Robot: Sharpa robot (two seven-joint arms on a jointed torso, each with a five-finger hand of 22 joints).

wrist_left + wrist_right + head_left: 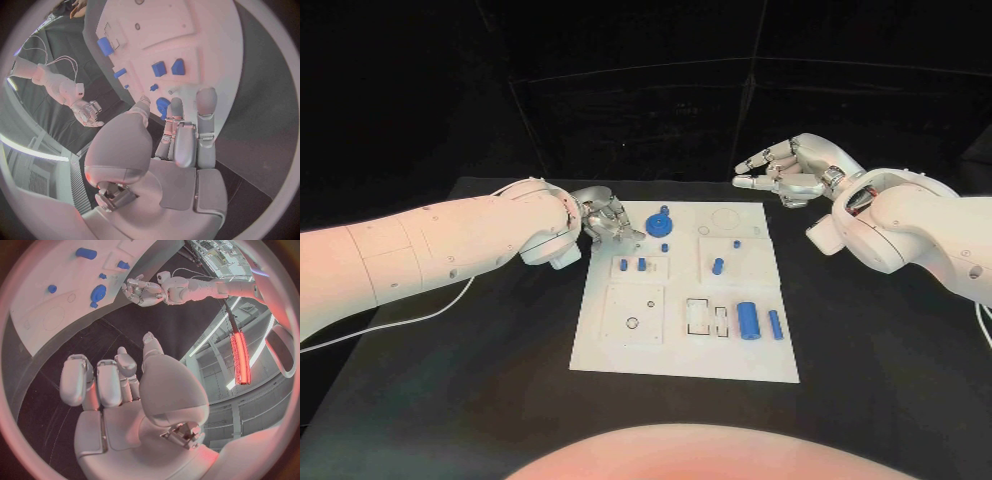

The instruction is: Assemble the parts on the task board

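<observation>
**Head view: both hands at the far end of the task board**

Head view shows you the white task board (687,335) lying in the middle of the black table (473,400), its long axis running away from the robot. On the board you can see several blue parts: a round gear-like part (658,222) near the far left corner, 2 short pegs (633,265) side by side below it, a single peg (718,266) to their right, and 2 cylinders lying on their sides, the thicker cylinder (750,320) just beside the thinner cylinder (775,324), near the right edge.

Your left hand (606,222) sits at the board's far left edge, just beside the gear-like part. In the left wrist view the left hand (178,135) has its fingers lying close together and pointing toward the gear-like part (164,106); whether the fingertips touch it you cannot tell, since they cover its near side. Nothing is seen gripped in that hand.

Your right hand (788,170) hangs above the table beyond the board's far right corner, well apart from every part. In the right wrist view the right hand (119,385) has its fingers loosely curled and slightly separated, holding nothing; the board (44,335) and the other hand (142,291) appear beyond it.
</observation>
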